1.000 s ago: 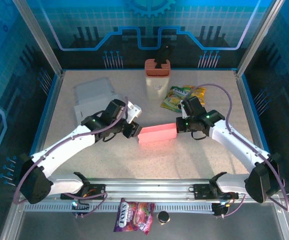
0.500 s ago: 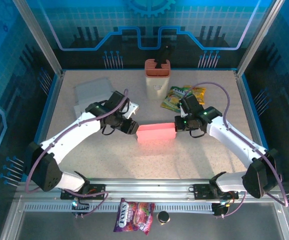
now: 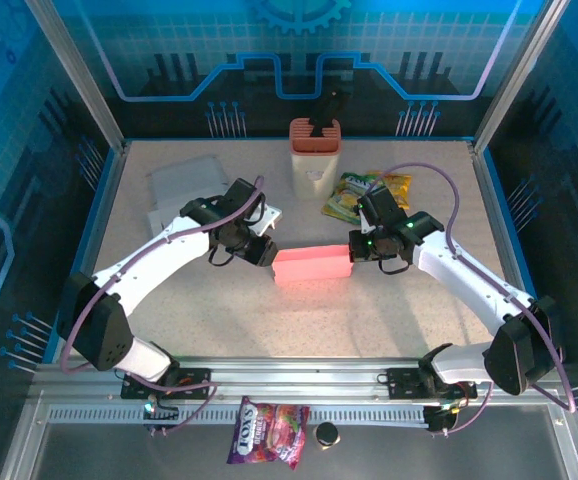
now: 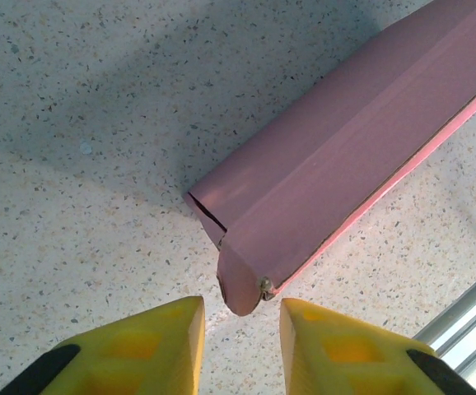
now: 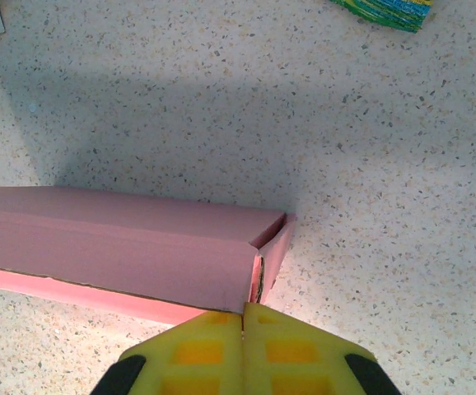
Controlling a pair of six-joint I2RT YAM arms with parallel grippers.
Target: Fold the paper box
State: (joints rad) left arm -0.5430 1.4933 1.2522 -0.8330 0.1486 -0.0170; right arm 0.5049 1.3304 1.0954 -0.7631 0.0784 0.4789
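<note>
The box (image 3: 312,267) is held above the table (image 3: 269,330) between my grippers, with its ends not yet tucked. My right gripper (image 5: 244,314) is pinched tight, apparently on the right end's edge, steadying it. My left gripper (image 4: 242,317) is partly open and empty, just short of the left flap (image 4: 240,288). Next, I judge, I should nip that flap and fold it in.

The top camera is looking down from high behind the near edge, standing far enough back to be taking in the whole table (image 3: 369,320). The left wrist camera is sitting just behind the left claw (image 4: 242,317), peering closely past the tips at one end of the pink box (image 4: 345,148) ahead. The right wrist camera is sitting just behind the right claw (image 5: 244,311), facing the box's other end from equally near. All three are sharing the box and the speckled table around it.
</note>
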